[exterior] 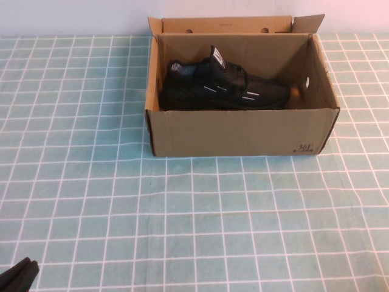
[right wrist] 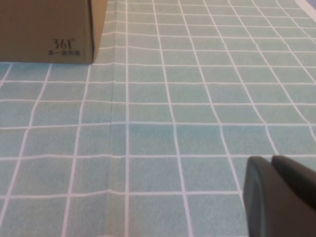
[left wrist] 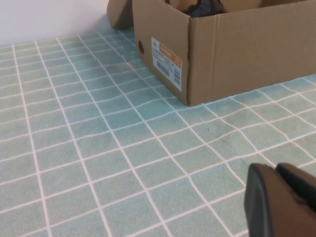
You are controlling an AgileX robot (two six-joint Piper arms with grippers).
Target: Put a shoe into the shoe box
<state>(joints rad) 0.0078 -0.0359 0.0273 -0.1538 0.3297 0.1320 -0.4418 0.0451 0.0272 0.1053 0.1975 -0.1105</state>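
Teal white-grid cloth (exterior: 91,182) covers table, pale wall behind. Shoe box (exterior: 240,131) open, flaps up, w/ shoe (exterior: 225,88) lying inside, toe to robot's right. Left gripper (left wrist: 281,200) closed, empty, low near table's front edge, box well ahead. Right gripper (right wrist: 279,195) closed, empty, box corner ahead; bare cloth between.

Black shoe (exterior: 222,85), white dashes; brown shoe box (exterior: 243,131); teal white-gridded tablecloth (exterior: 182,225).
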